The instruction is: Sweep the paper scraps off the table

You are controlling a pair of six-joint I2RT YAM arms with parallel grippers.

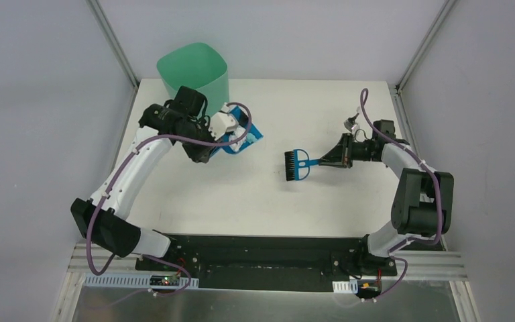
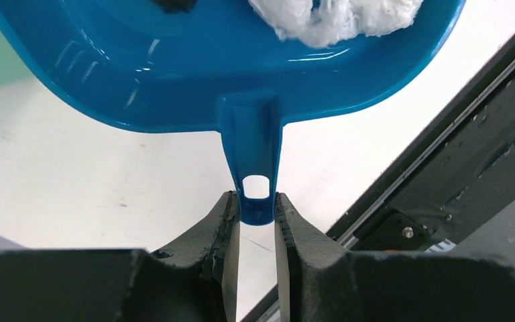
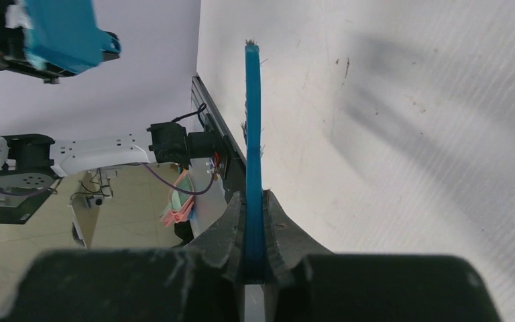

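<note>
My left gripper is shut on the handle of the blue dustpan and holds it above the white table, just right of the mint-green bin; it also shows in the top view. Paper scraps lie in the pan: a white wad and a black one at the frame's top edge. My right gripper is shut on the handle of the blue hand brush. In the top view the brush is held above mid-table, black bristles to the left. No scraps show on the tabletop.
The bin stands at the table's back left corner. The black front edge runs along the near side with both arm bases. Grey walls enclose the left, back and right sides.
</note>
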